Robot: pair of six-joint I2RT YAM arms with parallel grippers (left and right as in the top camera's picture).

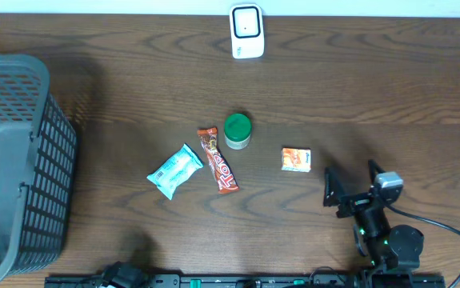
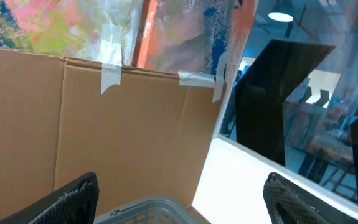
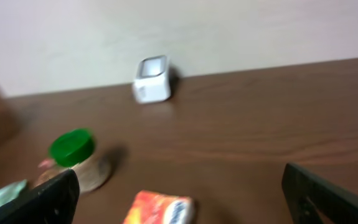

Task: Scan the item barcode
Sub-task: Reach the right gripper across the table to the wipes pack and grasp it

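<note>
You had the wooden table [image 1: 390,88], with the grey basket [image 1: 14,160] at its left end. Your right gripper [image 1: 351,186] hovered over the right side of the table, its fingers wide apart and empty. Your left gripper [image 2: 180,186] faced a cardboard wall above the basket rim, fingers likewise apart, gripping nothing. The white scanner [image 1: 246,30] stood at the far edge. Mid-table lay the blue packet [image 1: 175,170], the chocolate bar [image 1: 218,159], the green-lidded jar [image 1: 238,130] just beside it, and the orange packet [image 1: 296,158] nearest your right gripper.
</note>
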